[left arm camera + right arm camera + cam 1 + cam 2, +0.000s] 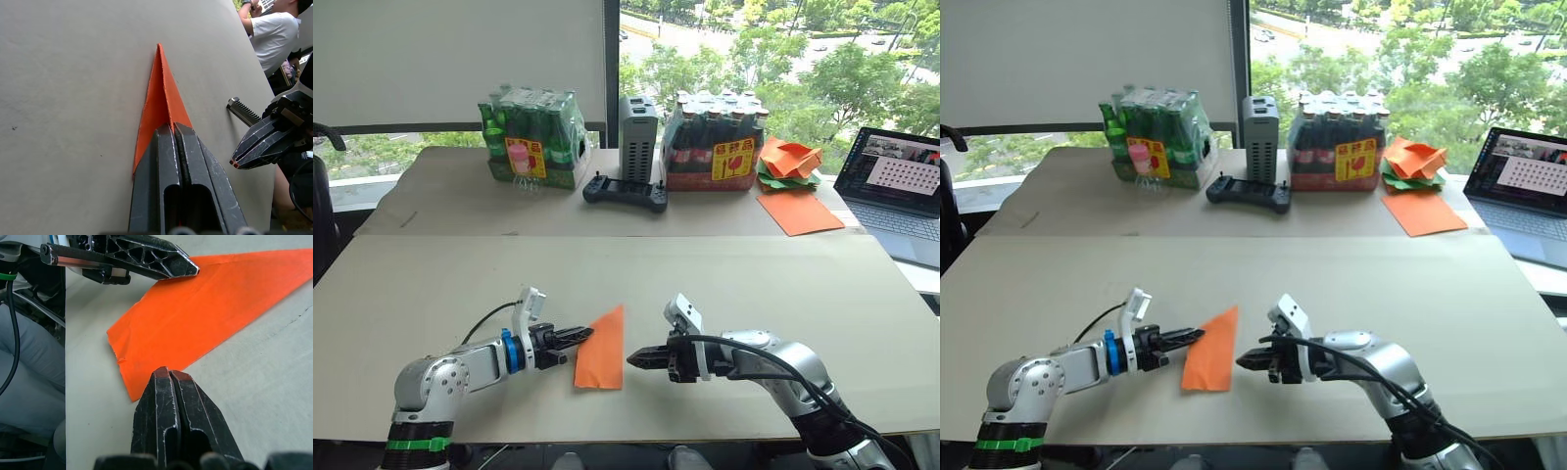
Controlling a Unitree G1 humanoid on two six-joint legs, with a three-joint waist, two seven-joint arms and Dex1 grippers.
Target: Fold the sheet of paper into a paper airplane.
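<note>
1. Left eye view: you see the sheet of paper [602, 351], already folded into a narrow pointed orange shape, lying flat on the near table [431, 284] between the two grippers. The left gripper [579, 336] has its fingers pressed together, their tips resting on the paper's left edge. The right gripper [638, 360] is likewise closed, empty, its tip just beside the paper's right edge but apart from it. On the far table stand a green bottle pack [533, 137], a grey box [638, 138], a dark bottle pack [717, 139], a black controller [626, 191], a heap of crumpled papers [789, 162], a larger orange sheet [798, 211] and a laptop [899, 186].

2. Right eye view: you get the same layout; the folded paper's point aims away from the robot, and its wide end is toward the near table edge.

3. Left wrist view: you look along closed fingers [168, 166] lying over the left edge of the paper; whether they pinch a layer you cannot tell. The other gripper hangs off to one side, closed, and a person [274, 34] in a white shirt sits beyond the table.

4. Right wrist view: your right fingers [168, 404] are shut together with nothing between them, tips at the paper's edge. The left gripper's tip touches the opposite edge of the paper.
</note>
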